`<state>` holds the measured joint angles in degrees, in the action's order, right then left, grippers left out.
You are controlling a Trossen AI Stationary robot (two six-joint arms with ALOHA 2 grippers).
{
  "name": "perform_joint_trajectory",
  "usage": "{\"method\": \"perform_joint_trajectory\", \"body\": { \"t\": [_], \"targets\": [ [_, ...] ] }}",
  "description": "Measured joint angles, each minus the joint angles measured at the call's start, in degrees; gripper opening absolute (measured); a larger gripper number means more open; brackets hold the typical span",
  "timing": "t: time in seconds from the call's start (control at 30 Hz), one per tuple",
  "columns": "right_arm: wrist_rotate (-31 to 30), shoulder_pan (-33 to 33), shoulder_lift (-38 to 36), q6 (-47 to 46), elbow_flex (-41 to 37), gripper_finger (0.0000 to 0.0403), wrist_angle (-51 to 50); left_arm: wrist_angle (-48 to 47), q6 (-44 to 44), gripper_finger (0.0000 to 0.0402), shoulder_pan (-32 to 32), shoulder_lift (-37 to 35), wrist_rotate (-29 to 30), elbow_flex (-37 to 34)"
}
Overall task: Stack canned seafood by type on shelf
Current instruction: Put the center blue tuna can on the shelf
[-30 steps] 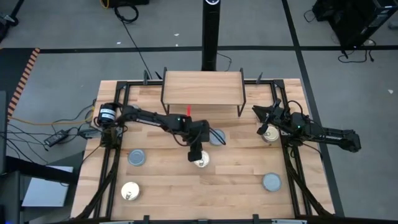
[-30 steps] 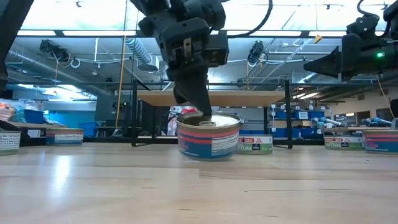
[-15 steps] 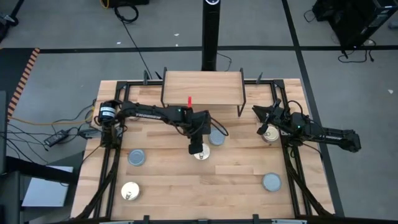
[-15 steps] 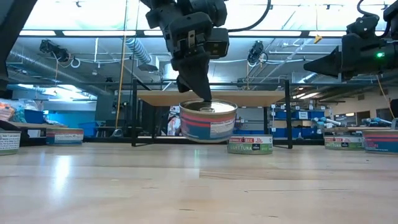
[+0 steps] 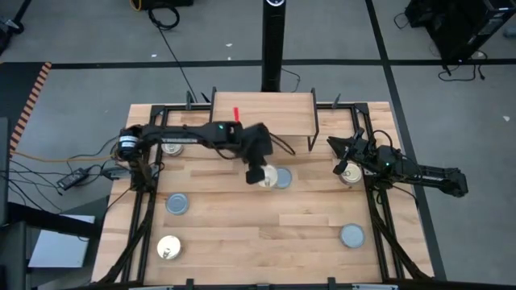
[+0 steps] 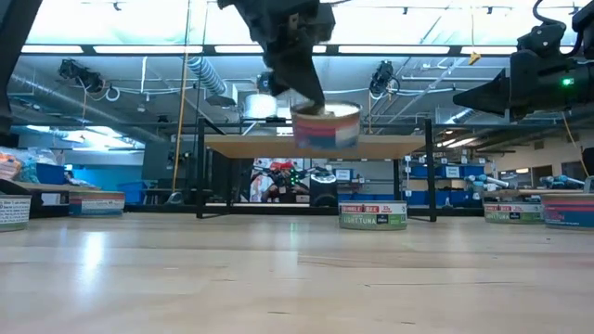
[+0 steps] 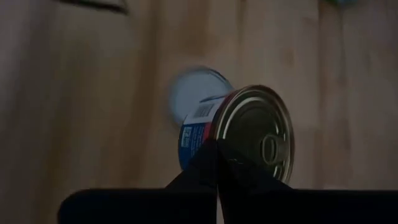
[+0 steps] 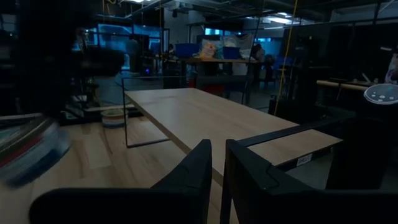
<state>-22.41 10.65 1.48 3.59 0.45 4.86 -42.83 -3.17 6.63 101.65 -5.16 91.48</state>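
Gold-lidded tin point(image 6: 325, 125) hangs clamped by its rim in the left gripper point(image 6: 299, 79), above the tabletop, just before the shelf point(image 5: 262, 114). Right gripper point(image 5: 343, 157) waits, fingers nearly closed, holding nothing.

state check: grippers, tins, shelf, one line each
Left gripper: shut on gold-lid tin, held in the air by its lid.
Right gripper: waiting at the table's right side, holding nothing.
Shelf: upright, no tins on top.
Other tins: flat on the table.

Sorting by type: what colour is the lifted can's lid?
Shiny gold, with a pull tab; the left wrist view shows it best.
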Motion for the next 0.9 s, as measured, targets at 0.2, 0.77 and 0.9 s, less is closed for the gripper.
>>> {"method": "perform_joint_trajectory", "body": {
  "t": [0.2,0.77,0.9],
  "targets": [
    [0.02,0.01,0.0,-0.01,0.0,0.0062,-0.02,2.22,-0.03,0.0,2.53,-6.67,4.0,0.0],
    [0.02,-0.01,0.0,0.01,0.0,0.0062,0.2,-0.26,0.69,0.0,22.86,-14.85,10.45,-1.82],
    [0.02,-0.01,0.01,0.01,0.0,0.0062,0.2,1.59,0.53,0.0,28.84,-14.66,7.02,-4.06]
  ]
}}
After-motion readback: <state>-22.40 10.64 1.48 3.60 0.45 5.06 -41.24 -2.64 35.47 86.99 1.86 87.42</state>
